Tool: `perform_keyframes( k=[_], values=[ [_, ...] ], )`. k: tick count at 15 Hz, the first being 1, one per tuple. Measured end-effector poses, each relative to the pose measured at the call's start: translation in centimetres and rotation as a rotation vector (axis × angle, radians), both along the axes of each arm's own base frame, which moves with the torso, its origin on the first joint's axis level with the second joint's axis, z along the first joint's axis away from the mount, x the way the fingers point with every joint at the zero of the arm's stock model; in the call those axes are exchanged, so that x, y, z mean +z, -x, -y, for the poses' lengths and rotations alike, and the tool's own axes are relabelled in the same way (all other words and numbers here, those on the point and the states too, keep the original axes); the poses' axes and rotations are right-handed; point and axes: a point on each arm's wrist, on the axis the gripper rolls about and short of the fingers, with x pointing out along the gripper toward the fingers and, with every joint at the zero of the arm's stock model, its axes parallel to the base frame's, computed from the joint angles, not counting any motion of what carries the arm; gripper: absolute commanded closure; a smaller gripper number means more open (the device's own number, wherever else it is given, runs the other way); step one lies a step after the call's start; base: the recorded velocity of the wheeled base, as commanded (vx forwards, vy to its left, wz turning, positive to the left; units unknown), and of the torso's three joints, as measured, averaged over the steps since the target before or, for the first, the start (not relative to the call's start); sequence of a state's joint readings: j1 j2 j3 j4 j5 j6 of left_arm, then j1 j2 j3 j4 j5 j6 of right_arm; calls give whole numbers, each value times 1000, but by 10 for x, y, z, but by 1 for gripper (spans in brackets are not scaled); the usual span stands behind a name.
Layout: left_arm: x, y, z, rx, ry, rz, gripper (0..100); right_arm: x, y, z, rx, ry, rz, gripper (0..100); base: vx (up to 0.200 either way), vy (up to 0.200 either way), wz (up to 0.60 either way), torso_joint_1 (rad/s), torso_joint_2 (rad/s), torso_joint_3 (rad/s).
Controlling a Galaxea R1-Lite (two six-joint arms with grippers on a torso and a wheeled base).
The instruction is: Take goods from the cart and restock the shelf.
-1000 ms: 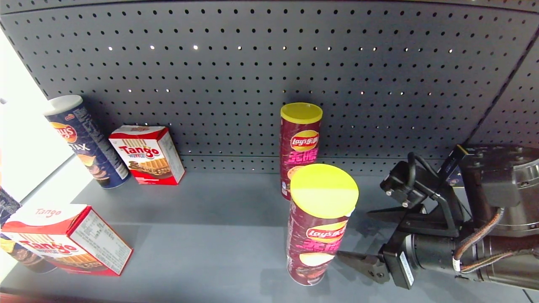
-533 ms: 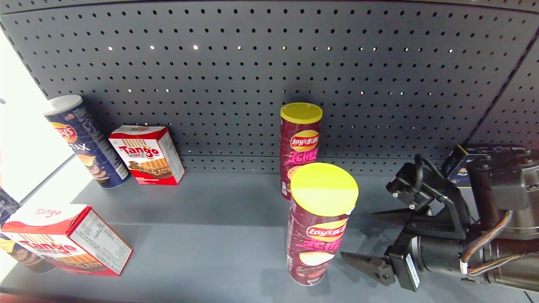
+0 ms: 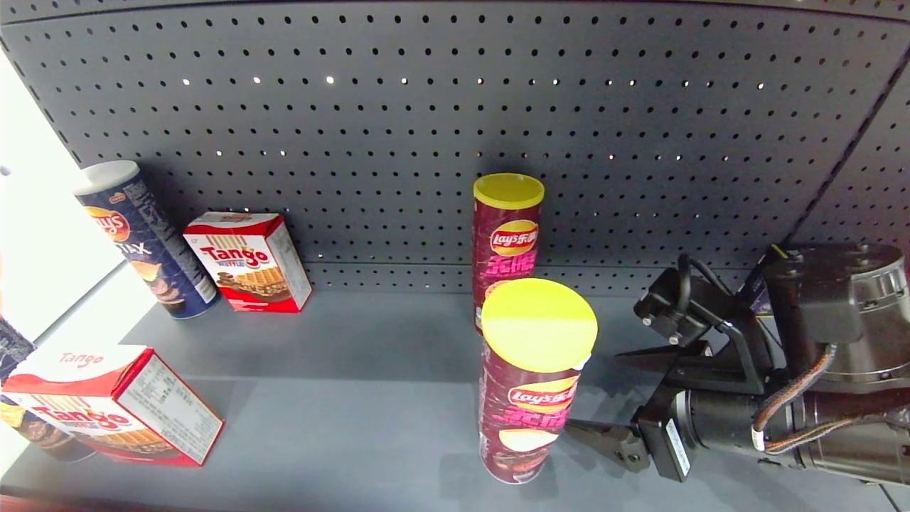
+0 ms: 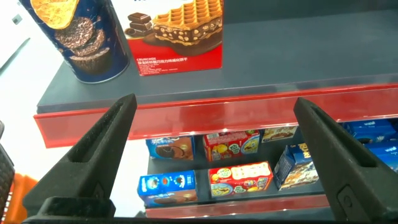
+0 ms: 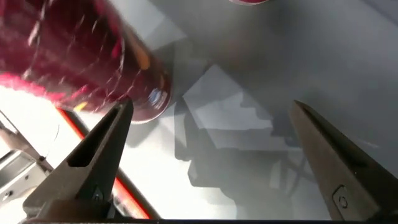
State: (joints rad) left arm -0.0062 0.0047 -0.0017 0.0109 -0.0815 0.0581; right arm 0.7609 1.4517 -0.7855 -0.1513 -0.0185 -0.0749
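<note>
Back wall: dark grey pegboard panel [image 3: 455,107] stood ahead of me, pinpoints of light through some holes.
Furniture: grey shelf [image 3: 341,370], red strip [image 4: 217,115] along its front edge; lower tiers [image 4: 249,200] beneath.
Light: white glare [image 3: 35,242] at my left.

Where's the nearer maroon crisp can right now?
Head view, right of centre: the nearer can stands on the shelf before its twin, beside the right gripper.
</note>
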Motion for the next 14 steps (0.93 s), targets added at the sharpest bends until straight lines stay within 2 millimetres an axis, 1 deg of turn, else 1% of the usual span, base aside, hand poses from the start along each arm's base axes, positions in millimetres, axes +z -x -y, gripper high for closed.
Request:
perform_keyframes(
  k=[6, 11, 14],
  values=[
    [0, 0, 0, 0, 0, 0, 0, -7, 6, -2, 11, 22, -13, 0, 0, 0, 0, 0, 0, 0],
    [0, 0, 0, 0, 0, 0, 0, -1, -1, -1, -12, 7, 2, 0, 0, 0, 0, 0, 0, 0],
    [0, 0, 0, 0, 0, 0, 0, -1, -1, -1, -10, 7, 2, 0, 0, 0, 0, 0, 0, 0]
  ],
)
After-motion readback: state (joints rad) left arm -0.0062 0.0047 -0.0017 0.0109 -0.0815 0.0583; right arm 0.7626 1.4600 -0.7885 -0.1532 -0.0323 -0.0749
